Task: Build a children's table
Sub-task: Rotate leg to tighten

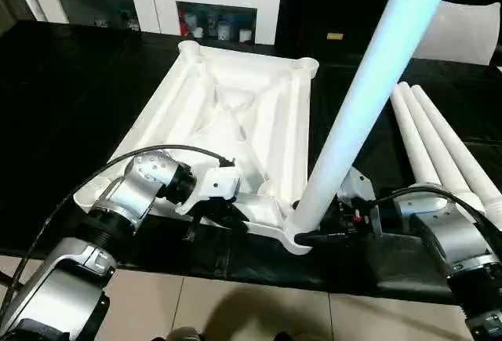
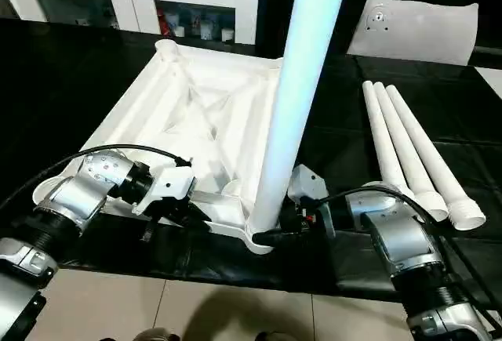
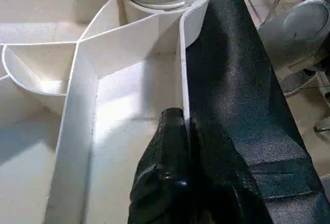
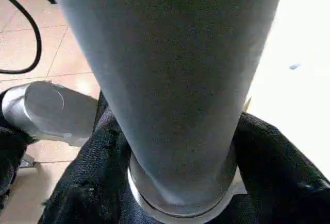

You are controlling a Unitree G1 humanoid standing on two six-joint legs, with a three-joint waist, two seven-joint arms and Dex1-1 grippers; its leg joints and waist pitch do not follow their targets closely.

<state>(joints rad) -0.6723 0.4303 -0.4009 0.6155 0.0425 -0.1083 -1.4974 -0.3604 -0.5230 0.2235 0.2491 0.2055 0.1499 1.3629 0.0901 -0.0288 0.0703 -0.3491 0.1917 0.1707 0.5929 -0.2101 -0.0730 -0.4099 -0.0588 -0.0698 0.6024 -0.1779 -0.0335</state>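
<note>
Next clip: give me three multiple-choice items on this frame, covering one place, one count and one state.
1. Where does the upright leg stand?
A. the tabletop's near right corner socket
B. its far left socket
C. the floor

2. How many loose legs lie on the black table?
A. one
B. three
C. four

3. The left pincer is:
A. open in the air
B. shut on the tabletop's rim
C. shut on a leg

Key:
1 A, its base sits in that socket.
2 B, three lie side by side right of the tabletop.
3 B, it pinches the thin rim wall.
</note>
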